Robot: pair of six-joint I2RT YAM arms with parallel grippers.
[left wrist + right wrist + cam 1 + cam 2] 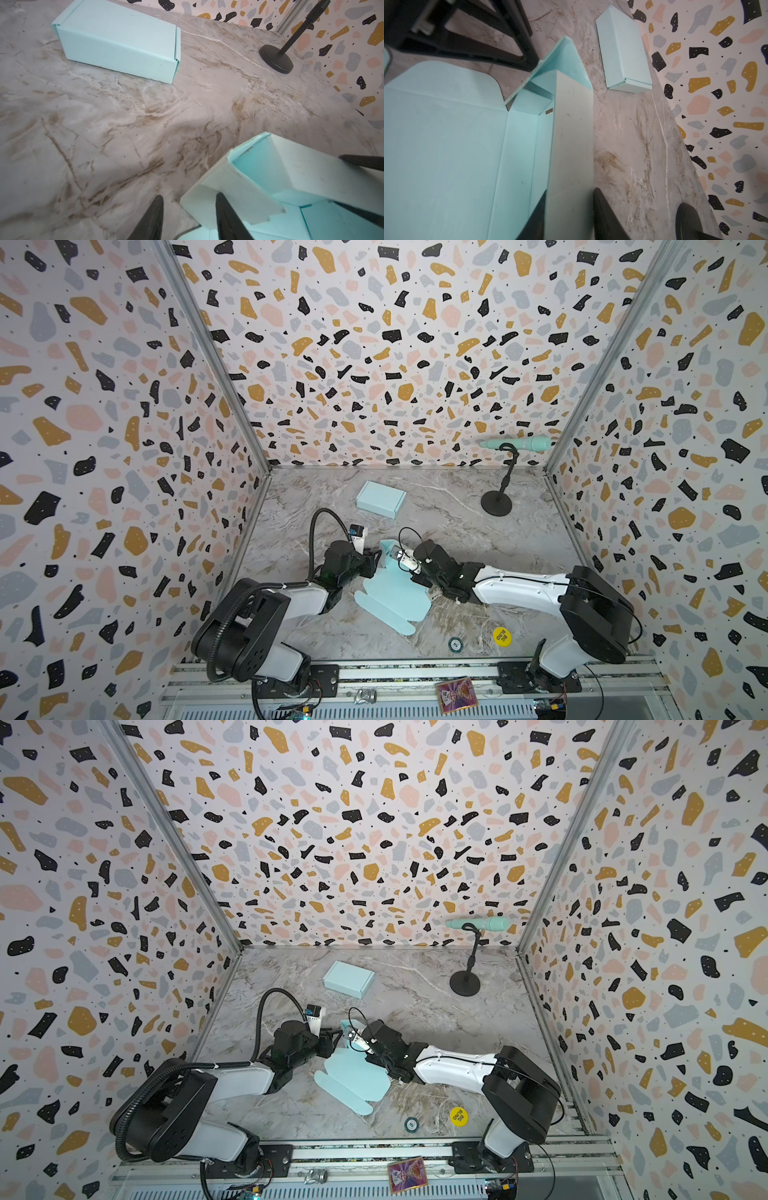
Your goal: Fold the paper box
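On the marble table (457, 531), the paper box (392, 597) lies mostly flat near the middle. One wall stands up at its 12 o'clock end. The right gripper (570, 191) pinches that wall. The left gripper (189, 196) has its fingers apart, with one touching a flap.

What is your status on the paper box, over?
Left claw open beside end flap. Right claw straddles raised side wall, grip unclear. Paper box partly folded. Finished box sits apart behind.
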